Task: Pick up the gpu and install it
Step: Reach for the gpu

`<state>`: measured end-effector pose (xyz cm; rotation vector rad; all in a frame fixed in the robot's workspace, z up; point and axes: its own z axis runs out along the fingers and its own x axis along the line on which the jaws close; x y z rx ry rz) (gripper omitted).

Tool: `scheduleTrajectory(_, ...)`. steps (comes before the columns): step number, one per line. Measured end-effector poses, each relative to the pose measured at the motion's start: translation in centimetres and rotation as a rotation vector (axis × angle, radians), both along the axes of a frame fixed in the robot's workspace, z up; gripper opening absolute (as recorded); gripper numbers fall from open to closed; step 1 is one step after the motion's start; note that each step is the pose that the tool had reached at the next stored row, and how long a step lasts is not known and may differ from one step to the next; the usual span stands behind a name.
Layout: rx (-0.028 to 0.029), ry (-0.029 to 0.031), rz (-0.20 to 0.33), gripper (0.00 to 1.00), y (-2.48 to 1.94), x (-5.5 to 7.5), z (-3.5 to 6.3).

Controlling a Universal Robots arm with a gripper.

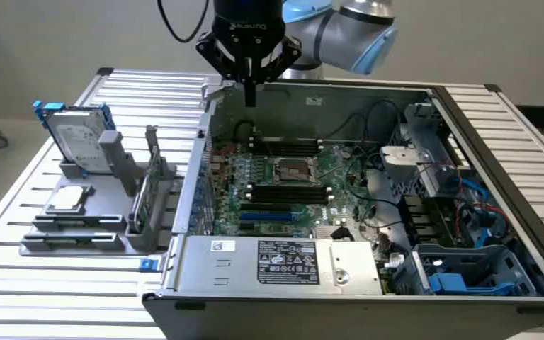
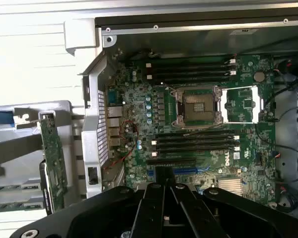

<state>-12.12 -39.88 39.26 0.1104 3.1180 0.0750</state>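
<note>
Slatted table (image 1: 64,297), gpu (image 2: 52,153) half-hidden in rack (image 1: 83,221)

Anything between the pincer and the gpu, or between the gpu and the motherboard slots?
Yes: the open grey computer case's metal rear wall stands between the black pincer, above the case's interior, and the green-boarded gpu card, upright in the grey rack outside. The same wall separates card from green motherboard.

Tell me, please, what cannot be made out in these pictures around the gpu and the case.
- gpu: exterior view, edge-on in the grey rack, so its faces are hidden.
- One end of the gpu: wrist view, behind the gripper.
- Power supply label: exterior view, print too small.
</note>
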Motion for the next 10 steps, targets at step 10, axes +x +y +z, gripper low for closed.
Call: scheduleTrajectory(10, -0.0003, 0.0001, 0.0, 0.11, 0.38, -0.73, 0.01)
